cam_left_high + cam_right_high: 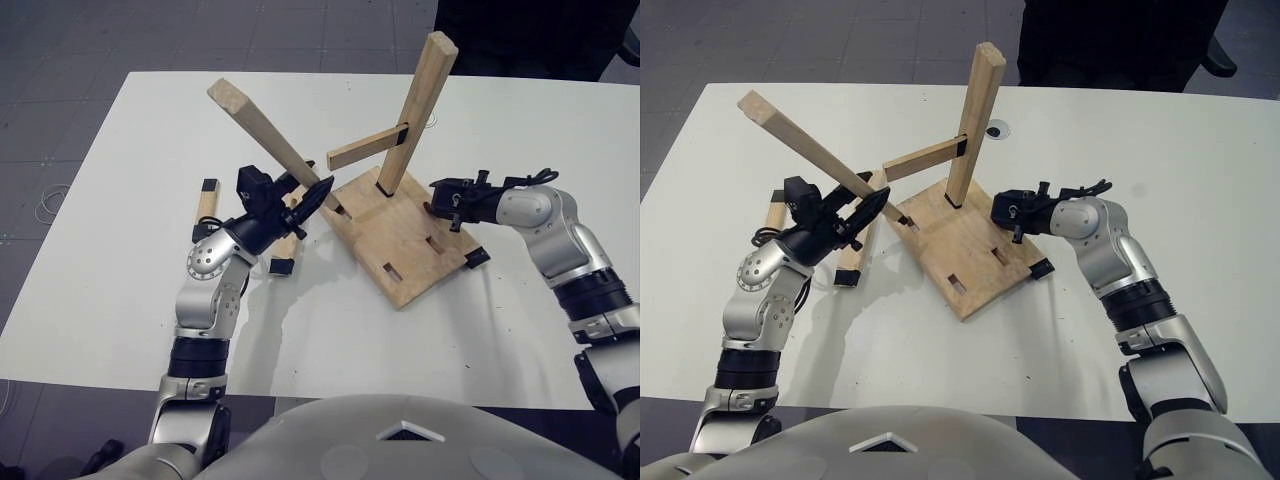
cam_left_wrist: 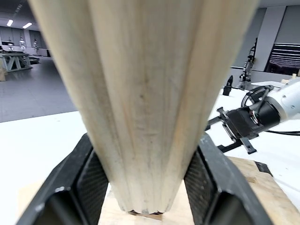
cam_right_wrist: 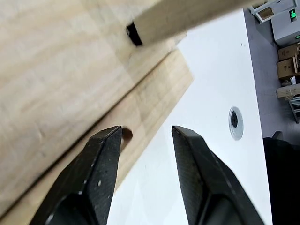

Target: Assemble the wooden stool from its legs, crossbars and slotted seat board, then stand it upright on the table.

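The slotted seat board (image 1: 405, 245) lies flat at the table's middle. One leg (image 1: 415, 105) stands upright in a far slot, with a crossbar (image 1: 362, 150) sticking out of it to the left. A second leg (image 1: 268, 140) leans up and to the left, its lower end at the board's left corner. My left gripper (image 1: 316, 198) is shut on this leg near its lower end; its fingers (image 2: 89, 180) press both sides of the wood (image 2: 145, 103). My right gripper (image 1: 441, 212) hovers open at the board's right edge, and the board (image 3: 56, 70) lies just beyond its fingertips (image 3: 112, 136).
Two loose wooden pieces with black ends (image 1: 207, 203) (image 1: 286, 245) lie on the white table (image 1: 120, 260) left of the board. A black end (image 1: 477, 257) pokes out under the board's right corner. A cable hole (image 1: 995, 128) sits behind the upright leg.
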Tool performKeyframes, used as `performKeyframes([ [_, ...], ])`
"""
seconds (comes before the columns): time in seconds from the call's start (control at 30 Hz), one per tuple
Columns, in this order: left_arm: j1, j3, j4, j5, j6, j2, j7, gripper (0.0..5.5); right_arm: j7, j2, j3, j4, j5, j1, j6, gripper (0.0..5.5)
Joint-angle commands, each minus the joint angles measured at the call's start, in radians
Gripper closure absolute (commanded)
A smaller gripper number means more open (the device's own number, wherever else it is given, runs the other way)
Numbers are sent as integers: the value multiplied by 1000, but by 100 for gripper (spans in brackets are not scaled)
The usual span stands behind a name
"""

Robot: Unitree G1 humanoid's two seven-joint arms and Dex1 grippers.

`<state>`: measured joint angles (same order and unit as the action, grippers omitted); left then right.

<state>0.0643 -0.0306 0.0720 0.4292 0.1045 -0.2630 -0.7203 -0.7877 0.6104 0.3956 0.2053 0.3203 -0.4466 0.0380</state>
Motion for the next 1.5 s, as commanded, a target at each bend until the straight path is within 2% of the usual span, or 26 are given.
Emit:
performKeyframes([
  [0.03, 27, 8, -32, -16, -22, -17, -19, 344, -1, -9, -20, -56, -5, 10, 35, 355],
  [0.23, 88, 21, -112, -41, -76, -39, -54, 344, -7, -12, -46, -143, -21, 27, 88, 355],
  [0.83, 146, -3, -253, -50, -150, 1, -133, 344, -10, -42, -63, -330, -40, 16, 201, 355],
  [1.5, 113, -10, -296, -57, -162, 9, -152, 344, -15, -42, -66, -343, -45, 18, 228, 355],
])
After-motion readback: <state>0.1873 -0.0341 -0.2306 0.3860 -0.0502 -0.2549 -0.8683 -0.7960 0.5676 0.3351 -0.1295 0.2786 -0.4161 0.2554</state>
